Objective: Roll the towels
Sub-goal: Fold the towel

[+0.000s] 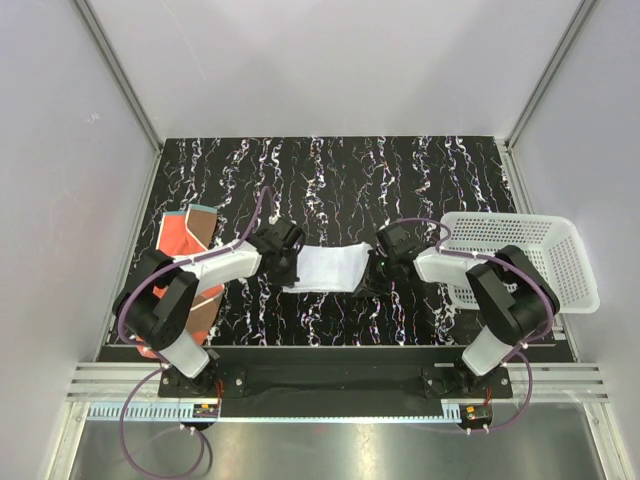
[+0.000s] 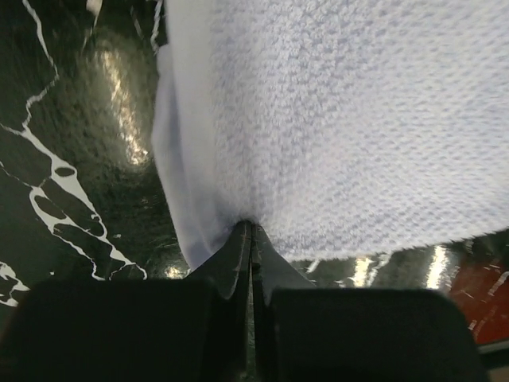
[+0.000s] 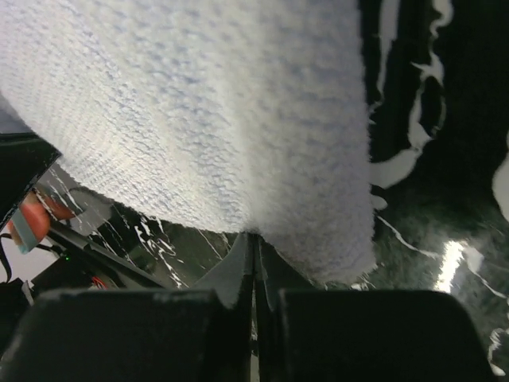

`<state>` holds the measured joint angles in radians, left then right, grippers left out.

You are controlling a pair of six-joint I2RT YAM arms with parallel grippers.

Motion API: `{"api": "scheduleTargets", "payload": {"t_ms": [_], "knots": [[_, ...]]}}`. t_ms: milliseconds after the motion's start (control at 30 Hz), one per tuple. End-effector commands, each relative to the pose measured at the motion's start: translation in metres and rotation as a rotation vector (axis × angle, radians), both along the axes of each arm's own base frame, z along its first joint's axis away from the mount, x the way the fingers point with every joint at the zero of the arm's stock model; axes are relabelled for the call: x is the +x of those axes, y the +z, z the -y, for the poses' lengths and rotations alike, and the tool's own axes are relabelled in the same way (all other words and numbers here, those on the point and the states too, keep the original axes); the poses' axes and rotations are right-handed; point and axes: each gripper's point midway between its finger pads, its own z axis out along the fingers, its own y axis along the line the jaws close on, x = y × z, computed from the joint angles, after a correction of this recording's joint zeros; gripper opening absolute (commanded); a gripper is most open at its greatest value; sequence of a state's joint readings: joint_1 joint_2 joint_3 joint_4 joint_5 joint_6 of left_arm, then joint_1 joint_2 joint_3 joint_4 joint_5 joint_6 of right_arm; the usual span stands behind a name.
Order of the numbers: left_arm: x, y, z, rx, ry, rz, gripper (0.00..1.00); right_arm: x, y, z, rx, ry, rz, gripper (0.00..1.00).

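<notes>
Black bench (image 1: 330, 170) carries the white towel (image 1: 328, 268), with left pincer (image 2: 250, 232) and right pincer (image 3: 253, 240) clamped on its ends. Neither it nor the orange towel (image 1: 182, 235) is rolled yet.

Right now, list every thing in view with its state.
white towel: unrolled, pinched at both ends.
orange towel: unrolled, lying at the left, partly hidden by the left arm.
basket: upright, at the right.
left end effector: shut on white towel.
right end effector: shut on white towel.
</notes>
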<state>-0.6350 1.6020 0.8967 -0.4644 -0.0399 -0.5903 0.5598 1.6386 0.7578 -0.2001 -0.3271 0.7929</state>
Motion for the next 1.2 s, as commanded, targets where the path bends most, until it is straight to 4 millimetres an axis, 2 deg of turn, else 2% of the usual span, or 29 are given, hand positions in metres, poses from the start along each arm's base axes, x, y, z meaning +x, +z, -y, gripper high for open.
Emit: {"api": "scheduleTargets", "payload": {"t_ms": [0,133,267,367,533,600,633,667,733,767,800,867,900,967,1000,1067,1100,1167], "knots": [[-0.002,-0.022,-0.011,0.050,0.066,-0.013,0.00,-0.003,-0.024,0.007,-0.030,-0.013,-0.025,0.00],[-0.008,-0.032,-0.017,0.073,0.081,-0.031,0.00,-0.005,-0.031,0.008,-0.038,-0.013,-0.040,0.00],[-0.005,-0.032,-0.022,0.107,0.082,-0.021,0.00,-0.007,-0.034,0.008,-0.033,-0.012,-0.050,0.00],[0.001,-0.024,-0.026,0.140,0.084,-0.001,0.00,-0.010,-0.022,0.001,0.010,0.014,-0.048,0.00],[0.013,-0.013,-0.031,0.189,0.076,0.030,0.00,-0.012,0.036,-0.013,0.099,0.088,0.051,0.01],[0.018,-0.010,-0.031,0.200,0.074,0.039,0.00,-0.004,0.068,-0.019,0.139,0.111,0.124,0.05],[0.018,-0.009,-0.033,0.215,0.071,0.039,0.00,-0.005,0.076,-0.020,0.144,0.121,0.130,0.06],[0.020,-0.008,-0.033,0.219,0.071,0.042,0.00,0.003,0.089,-0.024,0.159,0.128,0.166,0.08],[0.021,-0.007,-0.036,0.234,0.068,0.047,0.00,0.010,0.097,-0.025,0.152,0.134,0.187,0.09],[0.022,-0.006,-0.036,0.237,0.067,0.052,0.00,0.021,0.106,-0.028,0.153,0.127,0.211,0.09],[0.021,-0.006,-0.038,0.243,0.068,0.049,0.00,0.027,0.097,-0.029,0.135,0.132,0.197,0.08],[0.022,-0.005,-0.040,0.248,0.069,0.052,0.00,0.044,0.096,-0.032,0.131,0.122,0.207,0.04],[0.021,-0.004,-0.042,0.253,0.071,0.049,0.00,0.054,0.080,-0.026,0.117,0.095,0.170,0.02],[0.021,-0.002,-0.045,0.262,0.074,0.052,0.00,0.071,0.071,-0.025,0.130,0.076,0.165,0.00],[0.020,-0.003,-0.047,0.269,0.072,0.045,0.00,0.080,0.055,-0.017,0.123,0.057,0.132,0.00],[0.023,-0.001,-0.046,0.275,0.067,0.045,0.00,0.095,0.043,-0.011,0.113,0.044,0.127,0.00],[0.022,-0.001,-0.047,0.286,0.063,0.037,0.00,0.102,0.027,-0.001,0.096,0.028,0.098,0.00],[0.025,-0.001,-0.048,0.300,0.065,0.037,0.00,0.108,0.015,0.005,0.091,0.016,0.083,0.00]]}}
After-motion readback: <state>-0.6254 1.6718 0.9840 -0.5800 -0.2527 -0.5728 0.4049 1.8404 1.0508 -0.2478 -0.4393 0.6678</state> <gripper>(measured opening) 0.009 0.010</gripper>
